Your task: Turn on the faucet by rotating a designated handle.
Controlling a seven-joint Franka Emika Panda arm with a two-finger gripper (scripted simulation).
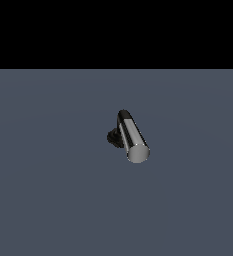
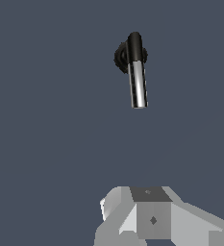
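Observation:
The faucet (image 1: pixel 114 137) stands alone on the grey floor, with a black ribbed round base and a black elbow post. The handle (image 1: pixel 132 136), a shiny chrome bar, runs from the elbow toward the camera and ends in a flat round face. In the wrist view the faucet (image 2: pixel 120 56) is far from me, with the handle (image 2: pixel 138 86) pointing my way. Only the white and grey body of my gripper (image 2: pixel 152 216) shows at the picture's edge, well apart from the faucet. Its fingertips do not show. The gripper is out of the exterior view.
A flat dark grey floor (image 1: pixel 48 200) spreads all around the faucet. A black background lies beyond its far edge. No other objects show.

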